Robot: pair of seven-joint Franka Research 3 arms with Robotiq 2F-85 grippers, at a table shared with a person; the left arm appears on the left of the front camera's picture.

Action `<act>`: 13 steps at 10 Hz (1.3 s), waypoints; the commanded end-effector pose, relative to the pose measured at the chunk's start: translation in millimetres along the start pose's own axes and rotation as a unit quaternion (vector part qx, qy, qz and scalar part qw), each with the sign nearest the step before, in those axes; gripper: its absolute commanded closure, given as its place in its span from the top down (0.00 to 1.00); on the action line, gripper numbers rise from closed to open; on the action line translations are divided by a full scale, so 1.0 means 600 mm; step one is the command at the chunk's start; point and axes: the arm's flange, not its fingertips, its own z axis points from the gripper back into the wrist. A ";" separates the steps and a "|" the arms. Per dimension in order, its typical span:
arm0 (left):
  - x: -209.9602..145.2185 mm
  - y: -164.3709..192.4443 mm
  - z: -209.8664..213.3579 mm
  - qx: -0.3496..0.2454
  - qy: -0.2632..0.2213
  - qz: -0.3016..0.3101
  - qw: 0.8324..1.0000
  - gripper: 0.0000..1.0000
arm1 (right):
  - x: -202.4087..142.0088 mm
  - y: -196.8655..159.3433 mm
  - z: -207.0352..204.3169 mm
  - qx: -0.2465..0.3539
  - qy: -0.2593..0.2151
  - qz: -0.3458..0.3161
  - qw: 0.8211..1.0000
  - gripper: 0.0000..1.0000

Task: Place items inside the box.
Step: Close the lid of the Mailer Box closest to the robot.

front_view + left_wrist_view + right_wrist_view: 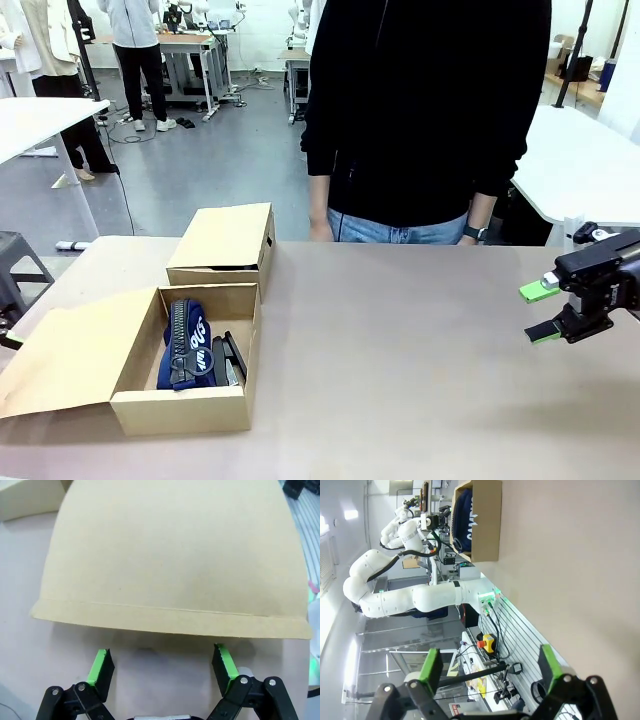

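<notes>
The open cardboard box (185, 408) sits at the table's near left, its lid flap (70, 355) folded out to the left. Inside lie a navy zip pouch (187, 343) with white print and a black item (232, 360) beside it that I cannot identify. My right gripper (543, 311) hovers open and empty over the table's right side, far from the box. In the right wrist view this gripper (490, 664) is open, with the box (485, 525) and navy pouch (462, 510) far off. My left gripper (162, 664) is open and empty just short of the flap's edge (170, 622).
A second, closed cardboard box (225, 240) stands behind the open one. A person in a black top (420, 110) stands at the far edge, hands at their sides. The tabletop (400, 370) is bare between the box and my right gripper.
</notes>
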 end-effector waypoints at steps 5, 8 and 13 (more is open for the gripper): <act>0.020 0.023 -0.074 -0.034 -0.105 -0.041 0.993 1.00 | -0.002 0.004 0.002 0.005 0.000 -0.008 1.000 1.00; 0.023 0.032 -0.076 -0.018 -0.128 -0.039 0.991 1.00 | -0.002 0.004 0.002 0.005 0.000 -0.008 1.000 1.00; 0.156 -0.003 -0.080 -0.003 -0.258 -0.117 0.959 1.00 | -0.002 0.004 0.002 0.005 0.000 -0.008 1.000 1.00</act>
